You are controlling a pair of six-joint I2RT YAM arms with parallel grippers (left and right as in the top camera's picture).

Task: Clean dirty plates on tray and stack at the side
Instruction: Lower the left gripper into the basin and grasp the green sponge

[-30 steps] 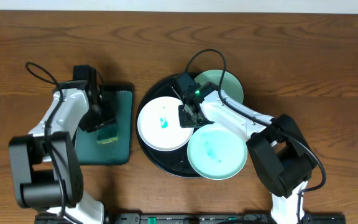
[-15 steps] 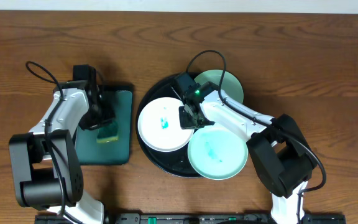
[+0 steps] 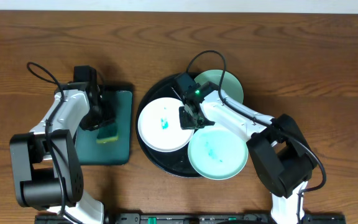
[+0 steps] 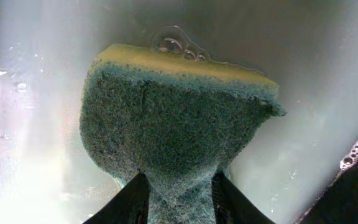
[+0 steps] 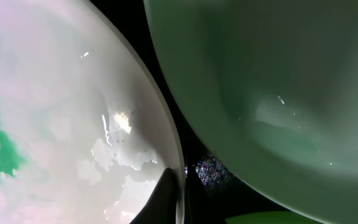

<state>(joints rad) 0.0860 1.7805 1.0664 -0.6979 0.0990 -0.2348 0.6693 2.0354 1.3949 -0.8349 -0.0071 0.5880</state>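
Note:
The round black tray (image 3: 166, 169) holds three plates. On its left lies the white plate (image 3: 160, 127), with a teal smear at its centre. My right gripper (image 3: 189, 117) is shut on that plate's right rim; in the right wrist view the rim (image 5: 178, 186) is pinched between the fingers (image 5: 160, 202). A smeared mint plate (image 3: 217, 154) lies at the front right. Another mint plate (image 3: 224, 84) sits at the back and also fills the upper right of the right wrist view (image 5: 278, 81). My left gripper (image 4: 182, 200) is shut on a green and yellow sponge (image 4: 173, 118).
The sponge (image 3: 109, 132) rests in a small dark rectangular tray (image 3: 122, 146) with soapy liquid (image 4: 328, 93) inside, left of the round tray. Bare wooden table (image 3: 316, 62) lies all around. Cables loop from both arms.
The left arm has shifted very slightly over the rectangular tray with the sponge. The right arm and the plates have not moved.

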